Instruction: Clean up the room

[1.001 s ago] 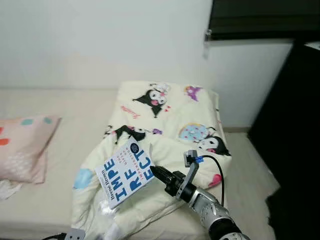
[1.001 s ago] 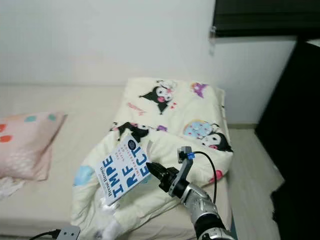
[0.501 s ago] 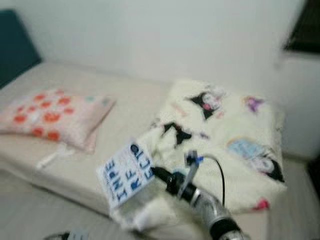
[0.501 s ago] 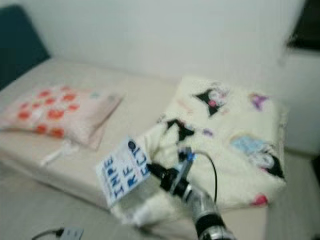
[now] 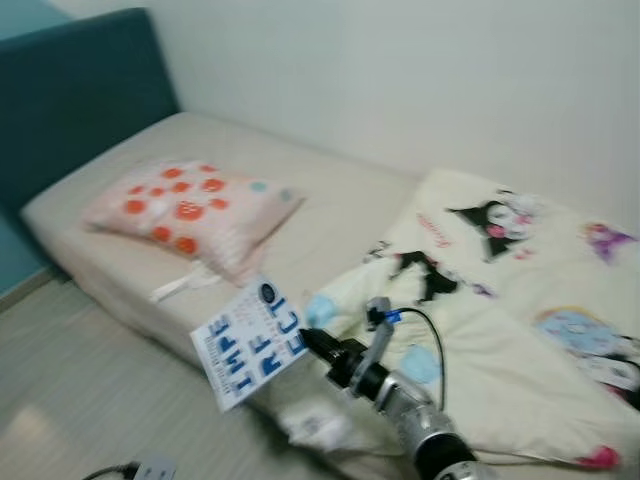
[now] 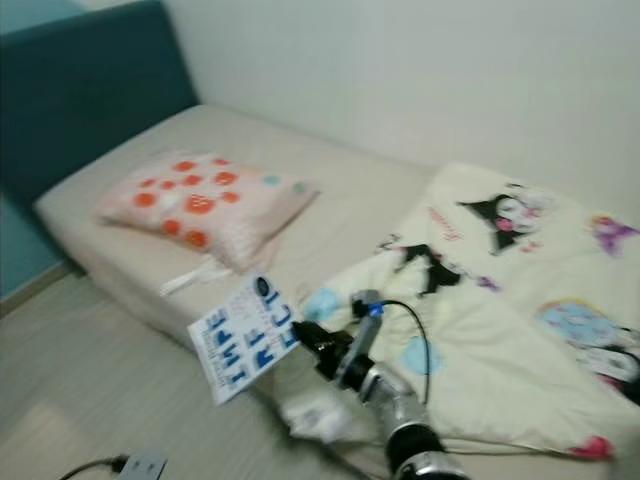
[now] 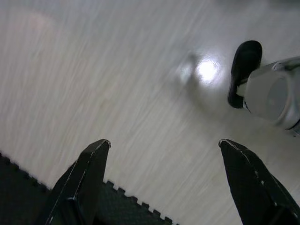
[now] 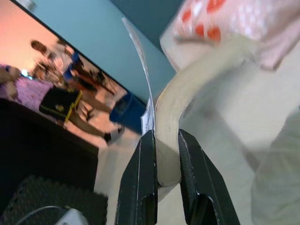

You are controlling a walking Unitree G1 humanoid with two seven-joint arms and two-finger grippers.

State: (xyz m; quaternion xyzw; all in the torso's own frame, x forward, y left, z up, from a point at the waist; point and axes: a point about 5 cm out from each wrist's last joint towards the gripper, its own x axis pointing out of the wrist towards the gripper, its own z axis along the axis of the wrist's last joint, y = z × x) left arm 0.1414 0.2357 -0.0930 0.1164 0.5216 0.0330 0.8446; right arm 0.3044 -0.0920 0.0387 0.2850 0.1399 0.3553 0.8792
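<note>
Book (image 5: 252, 342): cover reads "IMPERFECT"; smaller text too blurred.
Right gripper (image 8: 161, 161): jaws clamped on book's edge.
Left gripper (image 7: 164, 154): jaws wide apart, holding nothing, above floor (image 7: 117, 84).

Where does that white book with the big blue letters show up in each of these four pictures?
Left eye view: book low, left of centre, beside the bed.
Right eye view: same spot, held by the right end effector.
Left wrist view: floor and the left end effector, no book.
Right wrist view: seen edge-on between the black fingers.
Shared landmark: the orange-dotted pillow.
</note>
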